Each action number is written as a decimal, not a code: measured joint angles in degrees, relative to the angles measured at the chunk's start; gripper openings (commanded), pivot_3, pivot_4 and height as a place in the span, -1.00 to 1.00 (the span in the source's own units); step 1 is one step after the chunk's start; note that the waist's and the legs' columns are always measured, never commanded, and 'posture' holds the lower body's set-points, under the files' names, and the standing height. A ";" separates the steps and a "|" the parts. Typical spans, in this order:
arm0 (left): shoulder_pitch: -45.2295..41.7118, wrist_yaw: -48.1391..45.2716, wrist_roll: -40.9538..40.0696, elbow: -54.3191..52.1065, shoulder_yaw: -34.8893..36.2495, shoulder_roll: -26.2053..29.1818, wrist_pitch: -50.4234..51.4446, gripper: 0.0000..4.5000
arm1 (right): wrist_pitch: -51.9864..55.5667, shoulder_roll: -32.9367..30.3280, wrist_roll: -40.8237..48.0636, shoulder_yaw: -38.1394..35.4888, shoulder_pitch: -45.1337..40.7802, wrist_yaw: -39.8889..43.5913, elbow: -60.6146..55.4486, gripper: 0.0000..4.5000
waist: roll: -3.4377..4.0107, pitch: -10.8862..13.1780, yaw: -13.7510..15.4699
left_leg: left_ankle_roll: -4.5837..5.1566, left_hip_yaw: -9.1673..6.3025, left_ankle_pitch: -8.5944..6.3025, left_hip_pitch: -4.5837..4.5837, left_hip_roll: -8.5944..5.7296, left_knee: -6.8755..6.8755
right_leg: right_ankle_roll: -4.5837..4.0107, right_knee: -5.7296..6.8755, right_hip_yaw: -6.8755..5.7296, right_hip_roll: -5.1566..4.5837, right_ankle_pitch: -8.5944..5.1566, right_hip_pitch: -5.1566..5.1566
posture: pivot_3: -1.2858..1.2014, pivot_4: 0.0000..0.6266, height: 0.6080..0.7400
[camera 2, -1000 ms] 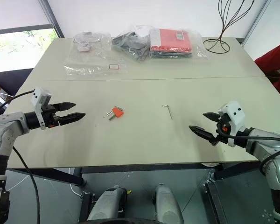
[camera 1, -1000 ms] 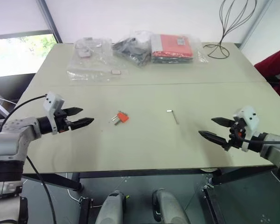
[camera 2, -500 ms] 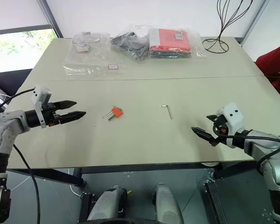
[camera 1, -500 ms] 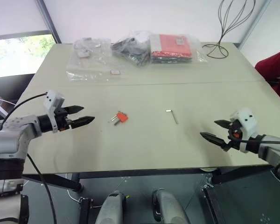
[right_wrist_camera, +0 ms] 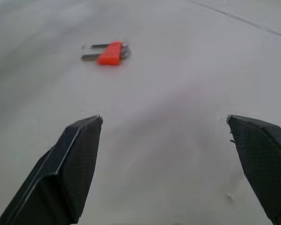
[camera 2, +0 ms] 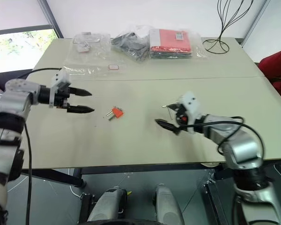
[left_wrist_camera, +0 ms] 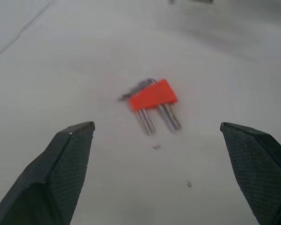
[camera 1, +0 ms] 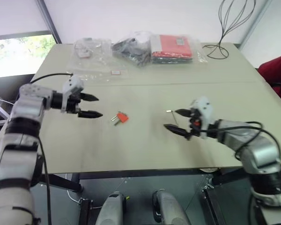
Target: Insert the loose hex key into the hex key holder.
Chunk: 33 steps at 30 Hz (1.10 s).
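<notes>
The hex key holder (camera 1: 122, 117), a small red-orange block with short silver keys sticking out, lies on the table (camera 1: 131, 145) left of centre. It also shows in the left wrist view as the holder (left_wrist_camera: 153, 96) and in the right wrist view as the holder (right_wrist_camera: 111, 52). My left gripper (camera 1: 95, 107) hovers open just left of it, fingers one above the other, nothing between them. The loose hex key (camera 1: 169, 111) lies flat near the table's middle, partly covered by my right gripper (camera 1: 173, 120). That gripper stands open and empty right beside the key.
Clear plastic bags (camera 1: 91, 58) and a flat red packet (camera 1: 172, 47) lie along the table's far side. A black wire stand (camera 1: 223, 28) rises at the back right. A person's red sleeve (camera 1: 277, 63) shows at the right edge.
Both arms have swung inward. My left gripper has risen, rolled and come closer to the holder. My right gripper has moved left from the table's right side to the loose hex key.
</notes>
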 measured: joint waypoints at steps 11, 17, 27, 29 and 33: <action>-4.97 -1.63 4.60 10.78 0.87 -1.30 -7.42 1.00 | -5.63 20.27 -10.95 11.01 -9.61 -9.41 17.90 0.97 | -0.01 0.00 -0.38 | 0.31 0.14 -0.18 -0.90 -0.03 0.07 | 0.47 0.23 0.01 -0.14 0.18 -1.02 | 0.03 -0.52 1.00; -1.81 -1.55 4.29 7.81 3.93 1.40 -6.44 1.00 | -7.68 24.90 -14.06 12.98 -10.04 -10.58 21.85 0.97 | -0.01 -0.01 -0.39 | 0.31 0.12 -0.18 -0.82 -0.02 0.24 | 0.48 0.41 0.01 -0.15 0.19 -0.93 | 0.03 -0.52 1.00; 6.68 1.64 1.68 -2.69 8.35 2.31 0.32 1.00 | -14.99 32.54 -22.63 18.28 -12.29 -16.26 30.84 0.97 | -0.01 -0.01 -0.97 | 0.30 0.08 -0.17 -0.69 0.01 0.77 | 0.42 1.03 0.01 -0.09 0.20 -0.88 | 0.03 -0.52 1.00; 8.12 2.37 0.82 -4.96 8.97 2.38 1.80 1.00 | -17.25 33.75 -24.07 18.22 -13.90 -17.75 34.59 0.97 | -0.01 -0.01 -1.57 | 0.28 0.08 -0.16 -0.59 0.02 0.85 | 0.39 1.04 0.01 -0.10 0.22 -0.73 | 0.03 -0.52 1.00; 10.96 3.61 -0.49 -9.52 9.39 2.44 4.25 1.00 | -21.00 34.85 -25.29 17.38 -16.11 -19.61 40.21 0.97 | -0.02 -0.01 -1.71 | 0.27 0.08 -0.14 -0.17 0.06 0.86 | 0.34 1.05 0.01 -0.08 0.25 -0.33 | 0.03 -0.52 1.00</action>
